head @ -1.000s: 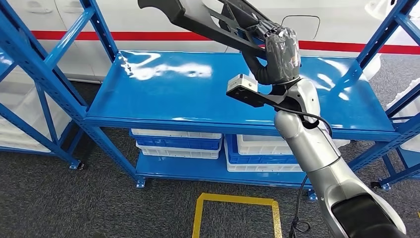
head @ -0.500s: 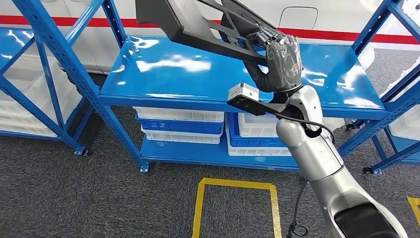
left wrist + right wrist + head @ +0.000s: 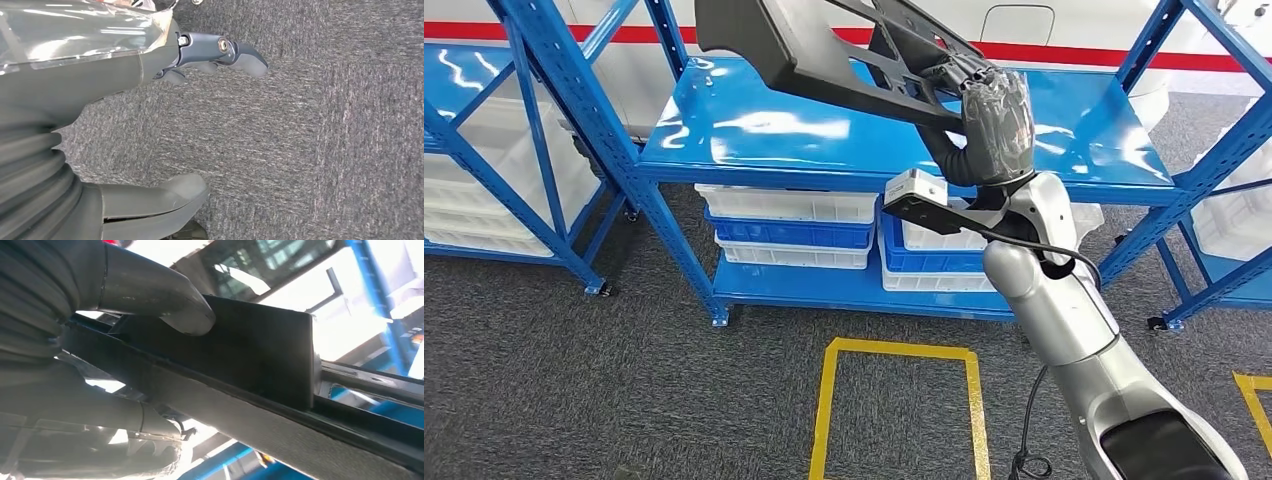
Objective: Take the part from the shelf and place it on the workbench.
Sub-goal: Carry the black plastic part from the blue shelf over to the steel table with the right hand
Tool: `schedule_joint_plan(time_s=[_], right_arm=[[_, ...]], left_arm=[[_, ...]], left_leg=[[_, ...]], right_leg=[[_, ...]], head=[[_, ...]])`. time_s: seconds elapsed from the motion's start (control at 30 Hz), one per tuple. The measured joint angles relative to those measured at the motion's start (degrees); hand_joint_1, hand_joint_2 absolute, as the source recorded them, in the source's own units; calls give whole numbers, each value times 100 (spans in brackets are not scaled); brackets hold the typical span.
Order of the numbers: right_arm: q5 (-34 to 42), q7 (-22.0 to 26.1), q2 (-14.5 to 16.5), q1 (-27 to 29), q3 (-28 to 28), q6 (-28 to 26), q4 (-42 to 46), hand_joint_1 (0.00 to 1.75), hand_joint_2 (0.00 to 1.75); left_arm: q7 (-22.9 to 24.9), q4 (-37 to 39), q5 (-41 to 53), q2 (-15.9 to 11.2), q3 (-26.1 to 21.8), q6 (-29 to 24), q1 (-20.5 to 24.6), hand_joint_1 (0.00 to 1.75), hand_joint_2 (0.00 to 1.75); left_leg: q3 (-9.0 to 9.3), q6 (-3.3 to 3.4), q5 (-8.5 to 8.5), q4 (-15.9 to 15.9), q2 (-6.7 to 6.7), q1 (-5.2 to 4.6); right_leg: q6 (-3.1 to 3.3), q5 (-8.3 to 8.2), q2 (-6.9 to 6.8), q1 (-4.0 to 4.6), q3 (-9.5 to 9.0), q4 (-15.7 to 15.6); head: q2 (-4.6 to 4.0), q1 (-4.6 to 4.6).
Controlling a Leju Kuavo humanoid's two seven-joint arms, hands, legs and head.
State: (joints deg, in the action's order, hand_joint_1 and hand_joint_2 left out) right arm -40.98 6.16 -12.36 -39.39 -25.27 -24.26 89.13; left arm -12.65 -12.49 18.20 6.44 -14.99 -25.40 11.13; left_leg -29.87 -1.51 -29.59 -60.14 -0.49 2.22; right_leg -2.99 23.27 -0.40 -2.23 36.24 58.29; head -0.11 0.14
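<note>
Already off the shelf: the part is held aloft, the workbench is yet to be reached

Clearly the first half of the task is done. The robot's right hand (image 3: 996,115) grips the large dark-grey moulded plastic frame part (image 3: 824,55), fingers wrapped around one of its bars and, in the right wrist view, the thick grey thumb (image 3: 165,302) pressed onto a flat dark panel of the part (image 3: 250,350). The part hangs in the air at about 12 o'clock in the head view, above the glossy blue metal shelf (image 3: 754,130) and not touching it; its far end reaches toward 11 o'clock and is cut off by the picture's edge.

The left hand (image 3: 150,130) hangs over grey carpet (image 3: 325,150), holding nothing, its fingers (image 3: 220,50) and thumb apart.

White and blue plastic bins (image 3: 789,235) sit on the lower shelf level, and a yellow taped floor square (image 3: 894,400) lies at 6 o'clock.

What remains, by judgement, is the whole carry and placement: no workbench can be seen from this stance, so the robot has to turn or walk to one, then set the part down and release it.
</note>
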Motion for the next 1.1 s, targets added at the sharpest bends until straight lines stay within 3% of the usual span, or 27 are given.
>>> schedule_joint_plan(time_s=[0.03, 0.1, 0.13, 0.17, 0.23, 0.27, 0.3, 0.33, 0.4, 0.47, 0.5, 0.53, 0.6, 0.63, 0.67, 0.73, 0.77, 0.8, 0.83, 0.87, 0.93, 1.0, 1.03, 1.1], right_arm=[[-2, -1, 1, -14, 2, 1, 13, 175, 175], [-14, -19, -5, -15, 3, 11, 17, 175, 175], [-28, -42, -16, 2, 6, 23, 19, 175, 175], [-44, -69, -33, 24, 15, 35, 23, 175, 175], [-72, -121, -63, 56, 45, 54, 33, 175, 175], [-79, -137, -73, 76, 64, 61, 39, 175, 175], [-84, -148, -79, 96, 80, 73, 43, 175, 175], [-88, -154, -82, 115, 91, 96, 46, 175, 175], [-90, -155, -68, 106, 99, 163, 48, 175, 175], [-90, -150, -23, 15, 99, 246, 46, 175, 175], [-86, -149, 9, -44, 98, 290, 38, 175, 175], [-78, -145, 43, -104, 96, 332, 15, 175, 175], [-43, -117, 120, -200, 89, 401, -90, 175, 175], [-22, -88, 160, -240, 85, 420, -160, 175, 175], [2, -53, 202, -272, 84, 427, -227, 175, 175], [33, 14, 279, -318, 82, 425, -338, 175, 175], [42, 35, 313, -326, 82, 420, -386, 175, 175], [44, 46, 337, -326, 80, 415, -430, 175, 175], [44, 50, 352, -322, 81, 411, -466, 175, 175], [43, 52, 362, -319, 82, 408, -495, 175, 175], [42, 55, 368, -317, 91, 399, -523, 175, 175], [39, 59, 364, -315, 112, 383, -527, 175, 175], [38, 61, 362, -310, 121, 374, -527, 175, 175], [36, 66, 340, -268, 143, 354, -527, 175, 175]], left_arm=[[-2, -2, 4, 4, 0, 1, 5, 0, 175], [-5, -2, 17, 9, 0, 9, 0, 0, 175], [-6, -2, 25, 13, 0, 19, -3, 0, 175], [-7, -2, 33, 13, -1, 28, -5, 0, 175], [-6, -3, 43, 7, -2, 45, -3, 0, 175], [-1, -3, 45, 3, -2, 51, -2, 0, 175], [5, -3, 45, 5, -2, 56, 0, 0, 175], [12, -3, 44, 9, -2, 59, 1, 0, 175], [20, -3, 31, 14, -2, 54, 3, 0, 175], [15, -4, 8, 10, -4, 35, 8, 0, 175], [7, -5, -8, 6, -10, 22, 11, 0, 175], [-3, -5, -25, 3, -21, 11, 12, 0, 175], [-24, -4, -66, -10, -52, -2, 9, 0, 175], [-34, -3, -79, -18, -67, -4, 4, 0, 175], [-44, -2, -87, -25, -79, -7, 0, 0, 175], [-64, -1, -87, -34, -97, -13, -5, 0, 175], [-70, -1, -86, -36, -107, -15, -5, 0, 175], [-73, -1, -83, -38, -118, -17, -4, 0, 175], [-75, -2, -80, -39, -127, -17, -4, 0, 175], [-75, -3, -75, -40, -134, -17, -2, 0, 175], [-75, -5, -55, -42, -140, -17, 8, 0, 175], [-75, -8, -23, -43, -140, -18, 26, 0, 175], [-74, -9, -3, -43, -140, -21, 34, 0, 175], [-73, -8, 27, -42, -141, -41, 40, 0, 175]], left_leg=[[60, 45, -53, 147, -10, -36], [-20, 190, 58, 209, 9, -98], [-81, 270, 132, 225, 22, -120], [-155, 346, 213, 242, 35, -133], [-329, 452, 361, 242, 48, -161], [-417, 478, 432, 239, 52, -178], [-503, 485, 500, 237, 54, -194], [-590, 484, 565, 233, 55, -206], [-756, 458, 691, 215, 56, -219], [-895, 406, 803, 177, 60, -243], [-942, 381, 867, 169, 62, -258], [-976, 360, 934, 175, 62, -272], [-1035, 316, 1020, 194, 46, -271], [-1078, 283, 930, 143, 38, -259], [-1141, 241, 718, -17, 30, -239], [-1306, 162, 112, -663, 29, -195], [-1379, 129, -111, -1052, 28, -173], [-1406, 98, -198, -1345, 30, -150], [-1358, 70, -158, -1475, 31, -122], [-1216, 45, -31, -1411, 33, -91], [-688, 20, 181, -800, 29, -37], [-221, 46, 144, -117, 4, -48], [-131, 77, 99, 60, -10, -74], [-141, 179, 148, 190, -7, -114]], right_leg=[[-55, -60, -3, 11, 17, -21], [-143, -135, -5, 18, 73, -53], [-137, -45, -6, 16, 143, 19], [-96, 150, -4, 18, 239, 208], [16, 687, 6, 29, 473, 918], [29, 869, 15, 41, 551, 1305], [4, 938, 22, 52, 568, 1582], [-44, 896, 27, 63, 496, 1678], [-131, 680, 29, 71, 68, 1283], [-109, 668, 35, 102, -564, 444], [-73, 721, 41, 123, -763, 128], [-36, 765, 48, 145, -859, -55], [24, 702, 40, 101, -767, -95], [73, 640, 30, 67, -716, -89], [134, 571, 17, 37, -654, -90], [230, 433, 2, 42, -523, -83], [247, 369, -2, 51, -444, -79], [242, 307, -5, 54, -365, -73], [227, 252, -6, 51, -285, -63], [205, 200, -6, 41, -207, -47], [140, 119, -6, 22, -75, -10], [42, 39, -14, 16, 10, 4], [-10, -10, -20, 12, 38, -5], [-108, -102, -25, 7, 86, -45]], head=[[0, 7], [0, 17], [0, 21], [0, 29], [0, 45], [0, 47], [0, 48], [0, 48], [0, 49], [0, 45], [0, 41], [0, 34], [0, 22], [0, 13], [0, 2], [0, -16], [0, -19], [0, -19], [0, -21], [0, -20], [0, -23], [0, -17], [0, -14], [0, -10]])
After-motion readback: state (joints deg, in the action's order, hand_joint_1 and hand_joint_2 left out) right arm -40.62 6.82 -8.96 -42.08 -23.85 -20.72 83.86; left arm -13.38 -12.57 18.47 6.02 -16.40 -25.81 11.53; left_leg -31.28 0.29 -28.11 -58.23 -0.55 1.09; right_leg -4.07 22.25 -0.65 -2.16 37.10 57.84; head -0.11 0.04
